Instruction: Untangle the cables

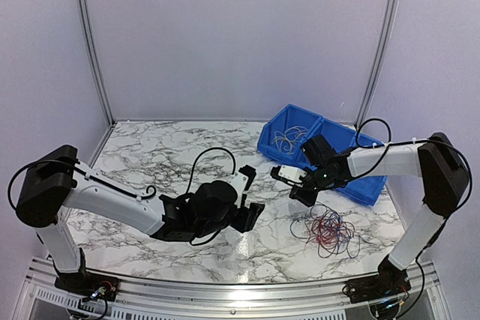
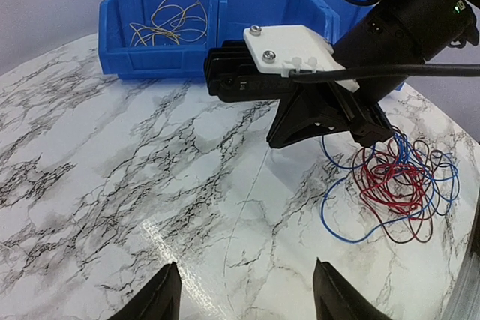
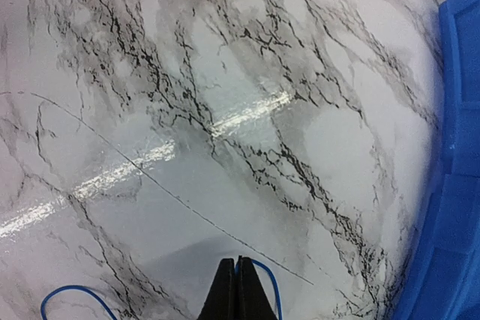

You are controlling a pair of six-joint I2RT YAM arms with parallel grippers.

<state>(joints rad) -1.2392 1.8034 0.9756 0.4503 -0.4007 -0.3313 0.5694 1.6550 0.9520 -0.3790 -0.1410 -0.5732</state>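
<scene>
Marble table [image 1: 165,162] under everything. Blue three-bay bin [image 1: 271,142] at far right of table, with a few pale tan wires [image 1: 289,139] lying loose in its left bay. Cables [image 1: 330,230] bunched in one loose tangle of red, dark blue and some darker loops, flat on the table at the near right, just on the near side of the bin and apart from it. Right fingers [image 3: 225,294] pressed together with no gap at the tips, and a blue strand [image 3: 264,273] curving out right at the tip, so closed on that strand. From the left wrist view, right fingers angled down onto the upper-left edge of the tangle, with the bulk of the loops spread beyond and to the right of the tips. Second blue loop [image 3: 75,296] on the table just left of the right fingers. Left fingers [image 2: 159,299] spread wide, holding nothing, well above bare marble. Tangle ahead and to the right of them, well apart, not touching. Hair-fine dark vein in the marble running diagonally across the table, near end just beside the right fingertips.
</scene>
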